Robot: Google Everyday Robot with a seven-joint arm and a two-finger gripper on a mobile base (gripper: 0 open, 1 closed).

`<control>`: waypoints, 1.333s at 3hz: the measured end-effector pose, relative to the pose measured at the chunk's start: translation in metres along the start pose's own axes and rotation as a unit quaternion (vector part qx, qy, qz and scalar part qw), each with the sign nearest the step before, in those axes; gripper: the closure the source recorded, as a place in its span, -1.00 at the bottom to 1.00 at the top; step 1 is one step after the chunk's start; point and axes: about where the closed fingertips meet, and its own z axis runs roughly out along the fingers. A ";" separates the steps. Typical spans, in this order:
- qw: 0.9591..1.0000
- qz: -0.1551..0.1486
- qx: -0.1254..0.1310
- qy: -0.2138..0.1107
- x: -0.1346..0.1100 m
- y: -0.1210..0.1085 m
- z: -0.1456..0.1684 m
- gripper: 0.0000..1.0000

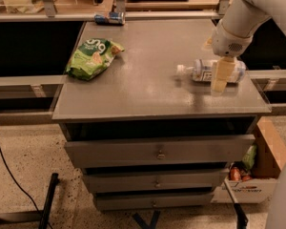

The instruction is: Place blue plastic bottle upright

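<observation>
Bottle (200, 71) lies sideways, right on tabletop (148, 82), prob light, slick, squashy, so grab mid-body; gripper (220, 80) at it, open, not gripping.

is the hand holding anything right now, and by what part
It holds nothing. The hand sits over the middle of the blue plastic bottle, which lies on its side on the cabinet top, but no grip shows.

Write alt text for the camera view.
A blue plastic bottle lies on its side near the right edge of a grey cabinet top, with the robot's end effector poised at its middle, hiding part of it. A green snack bag lies toward the left.
</observation>
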 end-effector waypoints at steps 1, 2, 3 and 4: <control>1.000 0.000 -0.007 0.009 0.000 0.002 0.014 -1.00; 1.000 0.004 -0.011 0.021 0.003 0.003 0.021 -1.00; 0.999 0.008 -0.018 0.032 0.003 0.000 0.027 -1.00; 0.999 0.008 -0.025 0.037 0.000 -0.001 0.032 -1.00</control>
